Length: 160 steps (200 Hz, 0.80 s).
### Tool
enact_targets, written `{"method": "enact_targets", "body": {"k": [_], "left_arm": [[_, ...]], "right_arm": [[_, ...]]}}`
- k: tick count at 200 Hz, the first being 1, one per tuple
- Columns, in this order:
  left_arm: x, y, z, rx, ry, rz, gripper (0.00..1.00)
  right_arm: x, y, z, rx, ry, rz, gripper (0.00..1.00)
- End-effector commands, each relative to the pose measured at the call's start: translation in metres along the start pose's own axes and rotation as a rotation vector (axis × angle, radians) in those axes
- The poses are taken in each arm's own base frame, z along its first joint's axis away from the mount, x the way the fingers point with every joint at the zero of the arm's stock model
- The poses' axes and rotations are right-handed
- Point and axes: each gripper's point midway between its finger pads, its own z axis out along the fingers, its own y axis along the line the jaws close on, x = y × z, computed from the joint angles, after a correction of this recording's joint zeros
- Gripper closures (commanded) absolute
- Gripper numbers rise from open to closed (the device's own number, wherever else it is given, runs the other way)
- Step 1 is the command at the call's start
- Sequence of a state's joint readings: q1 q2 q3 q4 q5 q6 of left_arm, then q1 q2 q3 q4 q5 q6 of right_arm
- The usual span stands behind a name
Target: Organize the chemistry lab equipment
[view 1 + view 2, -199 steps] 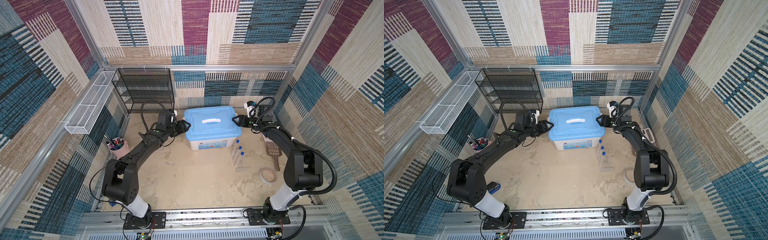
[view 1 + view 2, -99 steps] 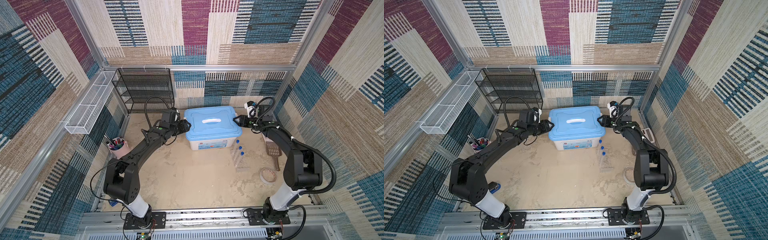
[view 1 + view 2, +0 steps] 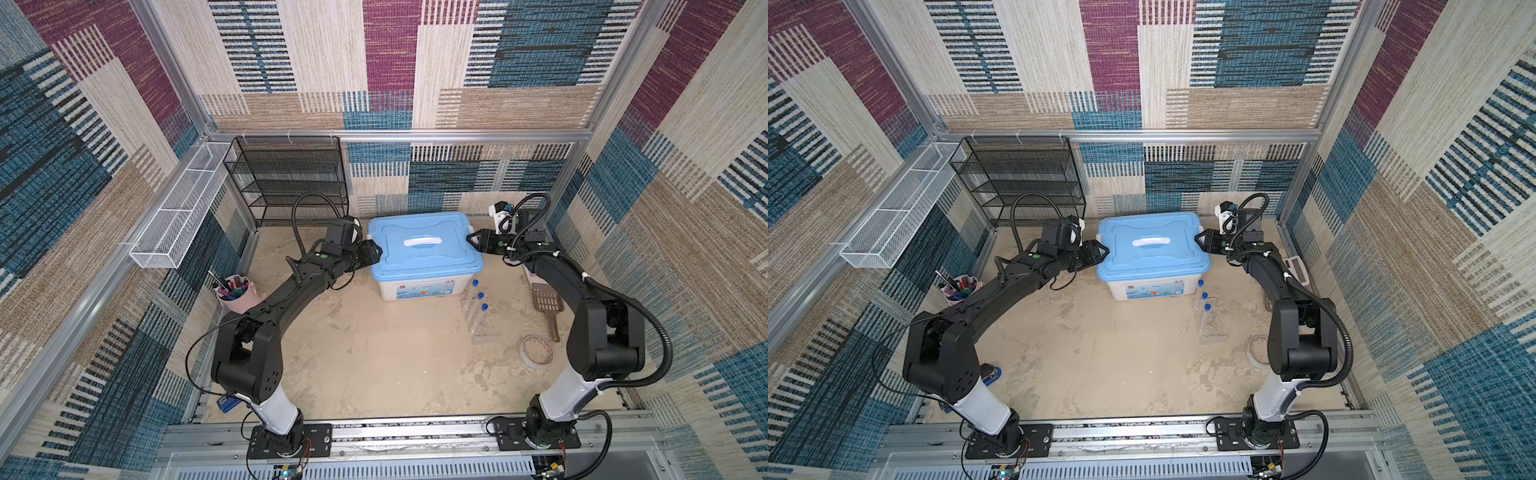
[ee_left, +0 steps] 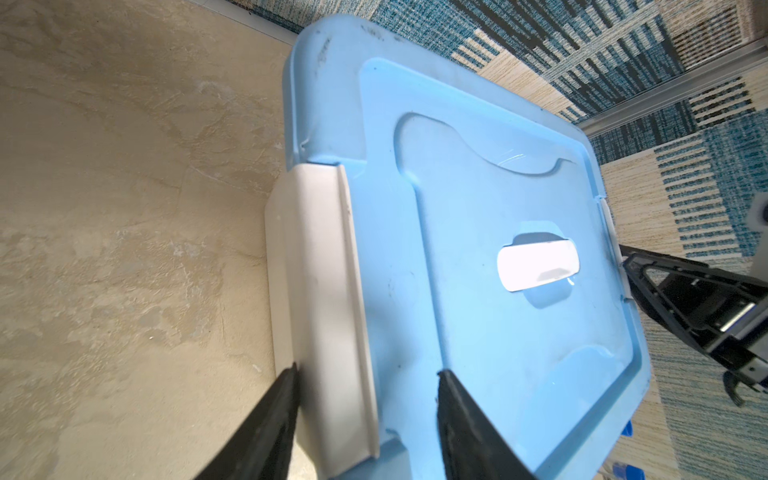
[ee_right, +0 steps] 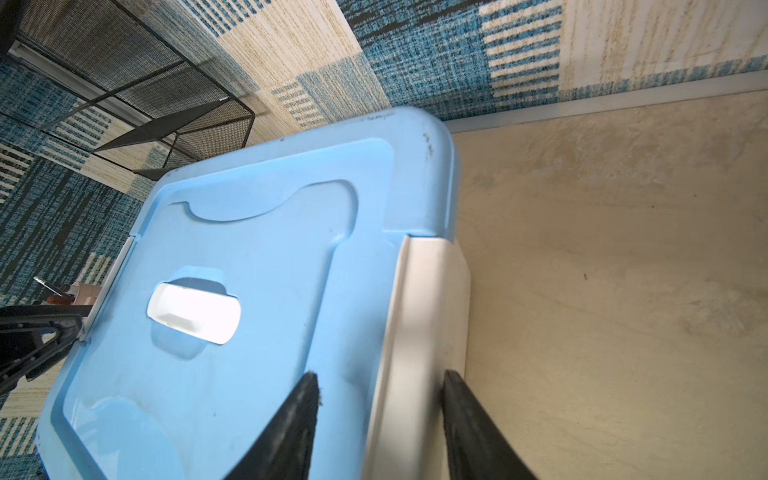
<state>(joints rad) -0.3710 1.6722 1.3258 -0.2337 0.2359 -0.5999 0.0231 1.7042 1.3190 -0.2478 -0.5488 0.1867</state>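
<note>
Plastic fills both top views: a box point(image 3: 419, 289) with a milky tub and a smooth sky-blue lid point(image 3: 399, 266), rounded at the corners, sits on the mottled beige desk point(image 3: 374, 353). The left hand point(image 3: 377, 251) and right hand point(image 3: 468, 239), black and wedge-shaped, meet its opposite short ends. Clear tubes point(image 3: 478, 301) with blue caps and a transparent rack point(image 3: 486, 332) lie together on the desk, well apart from the right hand, toward that arm's base.

In the left wrist view, the left hand point(image 4: 365, 374) is clenched on the left latch point(image 4: 320, 270), a glossy white flap with a raised rim. One tapered black finger bears on its outer face, the other on the scuffed lid. Beyond the hand, a white oval handle point(image 4: 538, 262) sits in a recess.

In the right wrist view, the right hand point(image 5: 379, 376) grasps the right latch point(image 5: 424, 311) likewise, one finger on blue plastic, one against the white flap. A black wire-mesh shelf point(image 5: 166, 116) stands past the lid.
</note>
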Motion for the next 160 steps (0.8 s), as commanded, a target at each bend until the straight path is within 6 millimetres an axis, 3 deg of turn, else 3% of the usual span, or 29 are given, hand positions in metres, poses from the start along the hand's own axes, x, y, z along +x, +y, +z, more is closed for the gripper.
{"method": "enact_targets", "body": {"k": [1, 47, 82, 141, 160], "left_arm": [[0.000, -0.021, 0.001, 0.090, 0.010, 0.014, 0.44], [-0.001, -0.019, -0.001, 0.077, 0.001, 0.020, 0.42], [-0.003, -0.009, -0.009, 0.032, -0.020, 0.032, 0.29], [-0.008, 0.016, -0.028, -0.070, -0.078, 0.039, 0.06], [-0.010, 0.028, -0.035, -0.122, -0.096, 0.051, 0.02]], "right_arm": [[-0.004, 0.029, 0.000, -0.126, 0.002, -0.011, 0.49], [-0.003, 0.025, -0.001, -0.103, 0.003, -0.018, 0.41], [-0.014, 0.026, -0.010, -0.093, -0.056, -0.041, 0.23], [-0.036, 0.007, -0.050, 0.057, -0.251, -0.082, 0.01], [-0.038, -0.003, -0.068, 0.138, -0.311, -0.103, 0.01]]}}
